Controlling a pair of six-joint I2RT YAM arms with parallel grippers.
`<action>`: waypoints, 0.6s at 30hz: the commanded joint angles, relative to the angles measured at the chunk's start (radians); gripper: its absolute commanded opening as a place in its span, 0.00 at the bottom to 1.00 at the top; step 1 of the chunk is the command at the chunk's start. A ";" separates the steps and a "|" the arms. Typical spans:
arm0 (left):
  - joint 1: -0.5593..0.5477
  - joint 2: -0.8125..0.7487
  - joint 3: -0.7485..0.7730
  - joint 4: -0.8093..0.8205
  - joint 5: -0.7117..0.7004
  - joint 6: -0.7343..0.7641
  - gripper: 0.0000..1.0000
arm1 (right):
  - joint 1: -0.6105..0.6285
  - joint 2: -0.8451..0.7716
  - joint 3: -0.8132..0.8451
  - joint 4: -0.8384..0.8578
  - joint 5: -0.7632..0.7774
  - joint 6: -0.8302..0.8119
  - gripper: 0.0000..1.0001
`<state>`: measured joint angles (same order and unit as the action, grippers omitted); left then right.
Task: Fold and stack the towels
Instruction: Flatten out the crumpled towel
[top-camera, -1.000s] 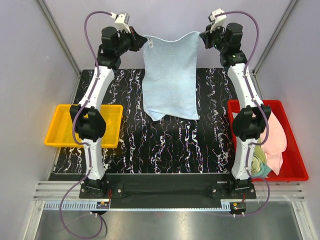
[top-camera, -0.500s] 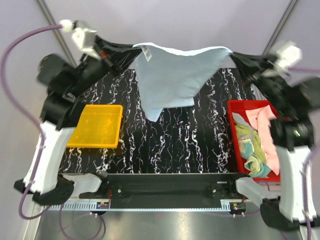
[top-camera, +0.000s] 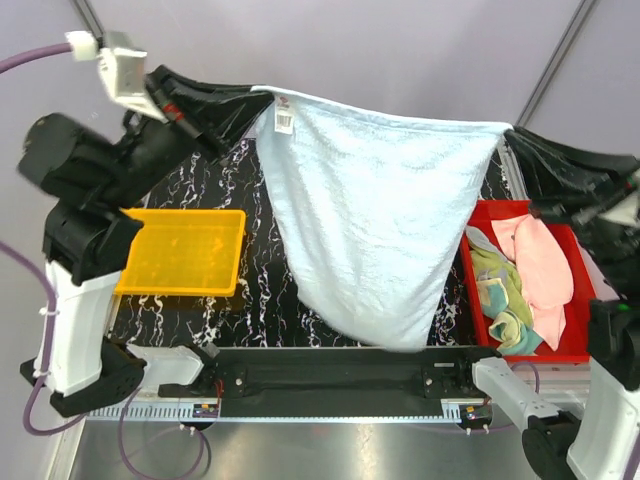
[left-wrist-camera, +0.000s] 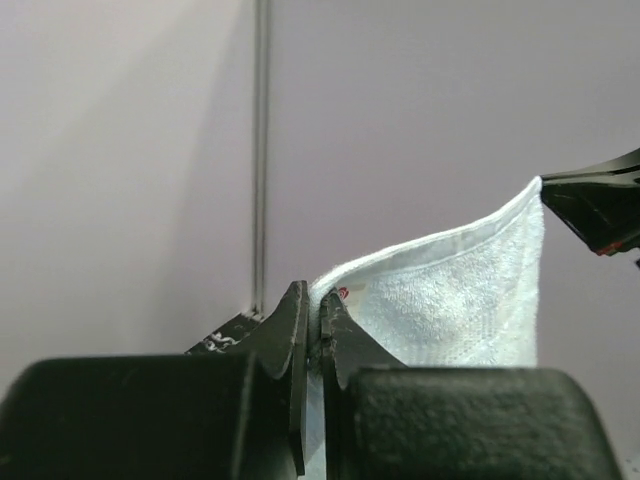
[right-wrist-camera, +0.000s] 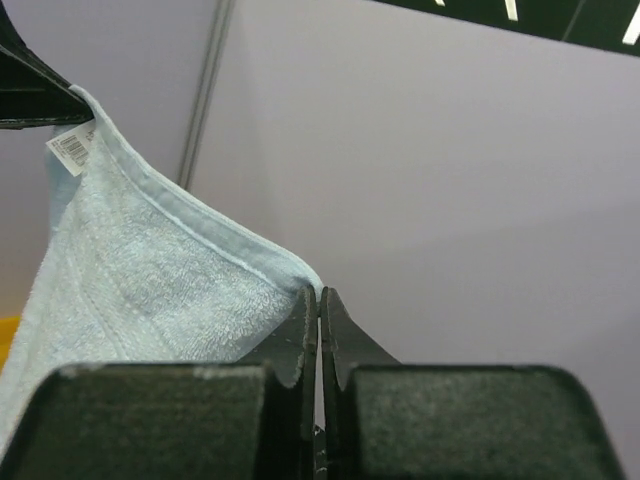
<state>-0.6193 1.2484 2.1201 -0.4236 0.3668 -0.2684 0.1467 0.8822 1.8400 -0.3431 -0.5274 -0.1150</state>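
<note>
Reaching high and wide apart with both white-and-black jointed arms (top-camera: 72, 300). Pinching one top corner of the light blue terry towel (top-camera: 370, 210) with the black two-finger left gripper (top-camera: 252, 102), jaws pressed together; pinching the other top corner with the black two-finger right gripper (top-camera: 510, 140), likewise closed tight.

Walls (top-camera: 400, 50): plain pale lilac-grey, matte; they enclosed the back and both sides.
Frame struts: slim grey metal; one stood in the left corner (top-camera: 88, 15), one slanted at the right (top-camera: 555, 55).
Table (top-camera: 250, 300): black top, veined with white marbling.
Rail (top-camera: 330, 410): slotted aluminium; ran along the near edge.
Panel (top-camera: 330, 450): brushed grey metal; lay below the rail.
Light strips (right-wrist-camera: 512, 10): bright bars on a dark overhead surface.
</note>
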 joint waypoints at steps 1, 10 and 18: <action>0.000 0.090 0.054 -0.089 -0.179 0.089 0.00 | 0.001 0.110 -0.010 -0.019 0.128 -0.047 0.00; 0.217 0.397 0.173 -0.032 -0.131 0.069 0.00 | -0.004 0.467 0.048 0.130 0.237 -0.150 0.00; 0.346 0.773 0.328 0.209 -0.046 0.031 0.00 | -0.059 0.934 0.318 0.177 0.170 -0.161 0.00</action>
<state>-0.3065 1.9484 2.3802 -0.3885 0.2634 -0.2104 0.1143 1.7390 2.0483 -0.2333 -0.3428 -0.2501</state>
